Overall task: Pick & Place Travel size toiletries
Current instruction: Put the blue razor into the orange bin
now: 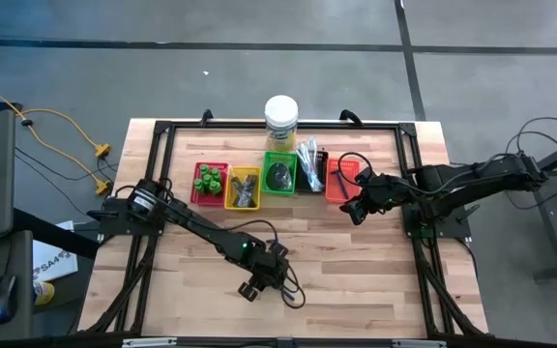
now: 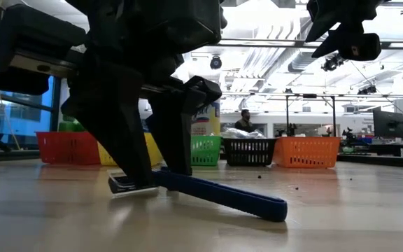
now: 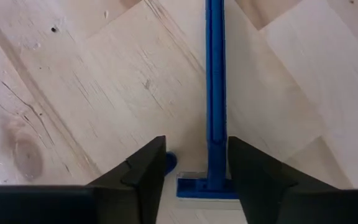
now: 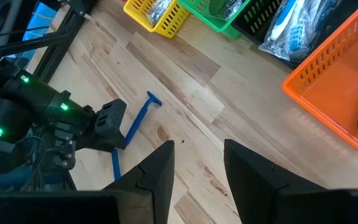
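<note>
Left hand (image 3: 191, 177) stood low over the pale wood bench (image 3: 92, 93), fingers apart astride a blue razor (image 3: 215, 93) lying flat there; right hand (image 4: 197, 174) hung open near the orange tray (image 4: 328, 87); bright ceiling lights filled the room behind

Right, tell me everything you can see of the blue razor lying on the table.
The dark-blue plastic razor has a thin straight handle and a pale flat head. It lies on the light wooden table, handle end resting down, head end slightly raised. The left gripper straddles it just behind the head, fingers either side, not visibly clamped. A second blue piece lies close by.
</note>
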`<state>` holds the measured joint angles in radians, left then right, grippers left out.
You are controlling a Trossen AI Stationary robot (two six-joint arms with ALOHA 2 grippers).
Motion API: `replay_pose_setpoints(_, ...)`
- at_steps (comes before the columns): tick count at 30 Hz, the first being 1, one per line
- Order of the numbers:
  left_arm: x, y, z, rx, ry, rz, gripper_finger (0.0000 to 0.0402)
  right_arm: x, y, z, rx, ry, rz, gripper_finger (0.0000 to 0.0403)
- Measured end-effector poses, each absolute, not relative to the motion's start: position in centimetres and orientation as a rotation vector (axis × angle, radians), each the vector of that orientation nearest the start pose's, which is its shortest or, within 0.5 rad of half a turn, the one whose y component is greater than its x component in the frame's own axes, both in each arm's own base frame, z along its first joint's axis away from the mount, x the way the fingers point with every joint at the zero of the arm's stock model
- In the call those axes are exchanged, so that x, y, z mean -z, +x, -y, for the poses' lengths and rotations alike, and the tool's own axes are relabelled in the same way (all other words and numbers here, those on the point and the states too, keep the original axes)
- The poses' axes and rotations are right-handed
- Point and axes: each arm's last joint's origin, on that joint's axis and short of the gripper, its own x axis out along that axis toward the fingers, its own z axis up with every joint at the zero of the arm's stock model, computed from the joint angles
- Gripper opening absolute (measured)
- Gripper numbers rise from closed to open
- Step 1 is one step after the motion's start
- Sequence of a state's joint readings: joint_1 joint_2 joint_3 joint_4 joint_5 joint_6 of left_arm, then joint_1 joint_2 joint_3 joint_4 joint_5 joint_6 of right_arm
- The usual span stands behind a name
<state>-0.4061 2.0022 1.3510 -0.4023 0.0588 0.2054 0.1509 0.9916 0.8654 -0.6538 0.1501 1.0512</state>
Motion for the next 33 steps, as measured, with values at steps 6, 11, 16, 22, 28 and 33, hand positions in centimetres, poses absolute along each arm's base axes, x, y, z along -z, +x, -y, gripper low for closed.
replay_pose_setpoints(6, -15.8, 37.5, 16.3, 0.532, 0.365, -1.009, 0.0131, -28.5, 19.3, -2.5, 0.4, 0.88, -0.691, 0.013)
replay_pose_setpoints(11, -15.7, 37.3, 16.2, 0.532, 0.369, -1.036, 0.0117, -28.5, 19.3, -2.5, 0.4, 0.88, -0.691, 0.013)
replay_pose_setpoints(16, -15.7, 37.2, 16.3, 0.536, 0.368, -1.04, 0.0116, -28.5, 19.3, -2.5, 0.4, 0.881, -0.691, 0.013)
replay_pose_setpoints(22, -16.5, 37.7, 16.5, 0.539, 0.374, -1.023, 0.0116, -28.5, 19.3, -2.5, 0.4, 0.881, -0.691, 0.013)
replay_pose_setpoints(28, -16.6, 37.6, 16.4, 0.538, 0.387, -1.044, 0.0116, -28.5, 19.3, -2.5, 0.401, 0.883, -0.691, 0.013)
replay_pose_setpoints(33, -16.4, 37.2, 16.1, 0.522, 0.407, -1.101, 0.0116, -28.5, 19.3, -2.5, 0.401, 0.883, -0.69, 0.013)
